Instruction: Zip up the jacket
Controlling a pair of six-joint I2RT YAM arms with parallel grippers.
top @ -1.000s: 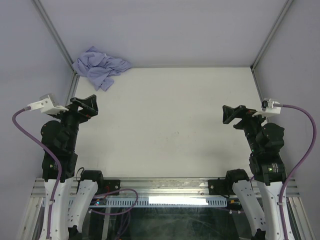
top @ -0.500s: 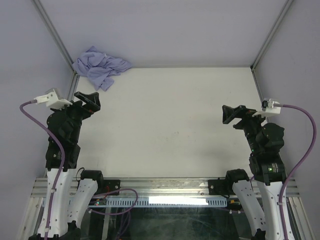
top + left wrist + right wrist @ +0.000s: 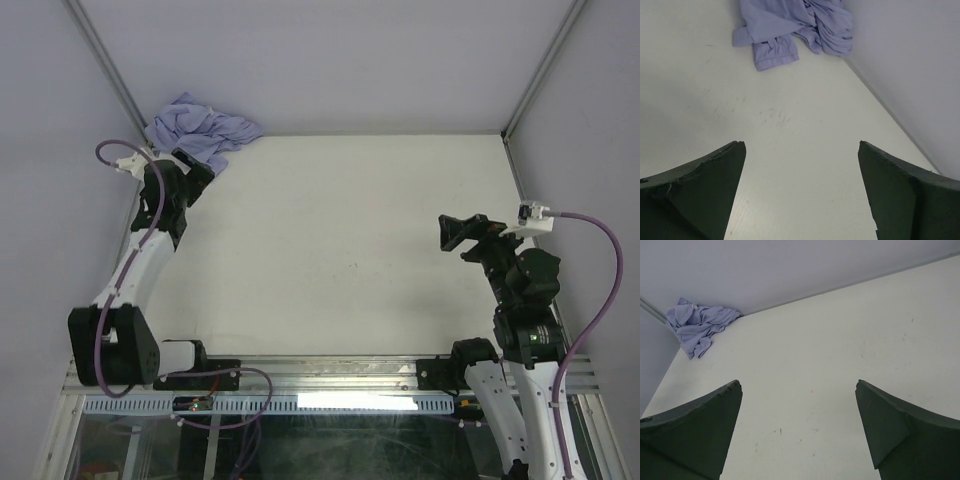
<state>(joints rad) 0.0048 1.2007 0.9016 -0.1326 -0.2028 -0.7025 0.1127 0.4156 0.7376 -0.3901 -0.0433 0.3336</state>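
While spread wide and pinching nothing: dark fingers [image 3: 700,195] of the left gripper [image 3: 801,143], only bare white table [image 3: 790,170] in the gap. Ahead of those tips, near yet not touching, the jacket [image 3: 790,25], crumpled into a lavender heap in the far-left corner, bunched against the wall [image 3: 915,60], one cuffed fold trailing onto the tabletop. No telling the zipper among the wrinkles. Behind the fingers, left arm [image 3: 140,250] stretched long toward that corner. On the other side, fingers [image 3: 690,435] of the right gripper [image 3: 798,383] likewise parted and empty, over bare table near the right edge, well apart from the jacket, right arm [image 3: 525,300] folded close above its base.
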